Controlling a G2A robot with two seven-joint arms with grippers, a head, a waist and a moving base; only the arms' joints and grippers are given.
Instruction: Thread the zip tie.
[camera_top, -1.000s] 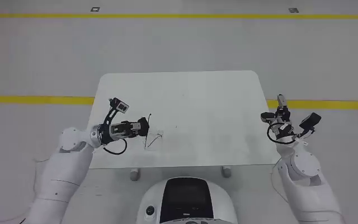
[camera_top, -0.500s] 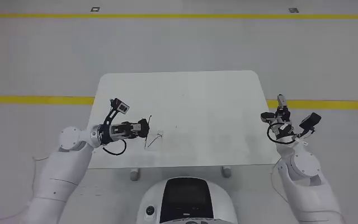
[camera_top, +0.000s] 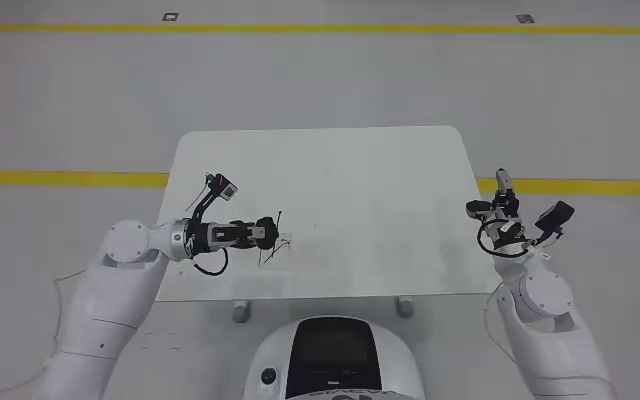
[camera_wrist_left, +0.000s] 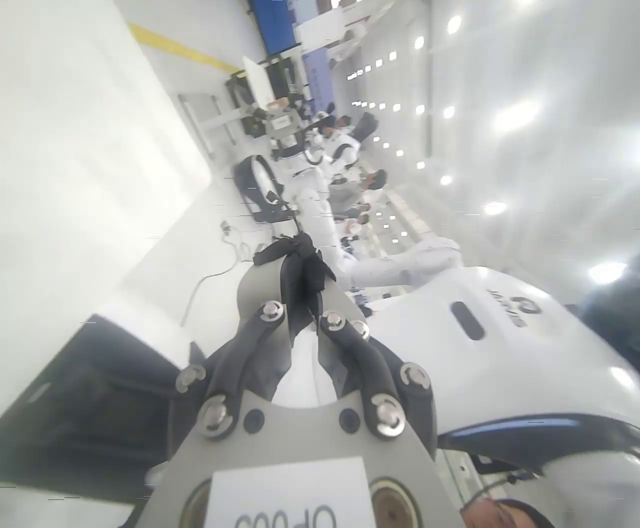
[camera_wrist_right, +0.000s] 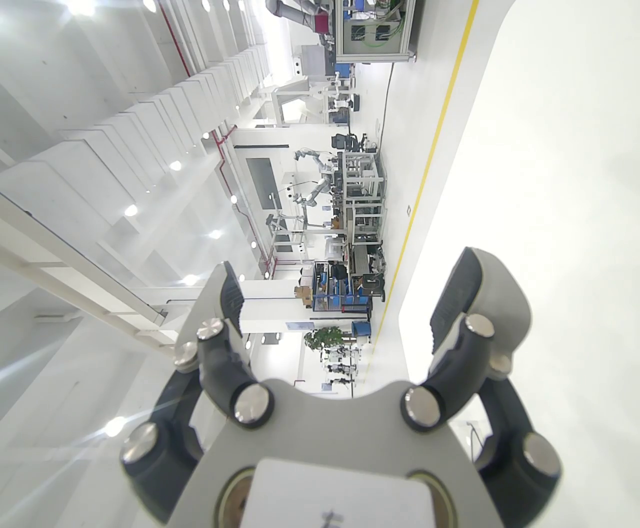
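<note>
Site: large robotics lab hall. Evidence: pale floor marked with yellow lane lines (camera_top: 320, 28); a white tabletop (camera_top: 380, 180) standing alone on it; high ceiling with rows of lights (camera_wrist_right: 175, 165); framed equipment racks (camera_wrist_right: 364, 182); another robot arm (camera_wrist_right: 316, 162) mounted farther off.

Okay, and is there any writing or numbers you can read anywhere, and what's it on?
Only "JARVIS", on the robot's white body, can be read whole.
The left label, on the left gripper holding the zip tie: upside down, cut off at the edge.
The right label, on the right gripper: only a sliver shows.
The tag on the left wrist, top view: too small.
</note>
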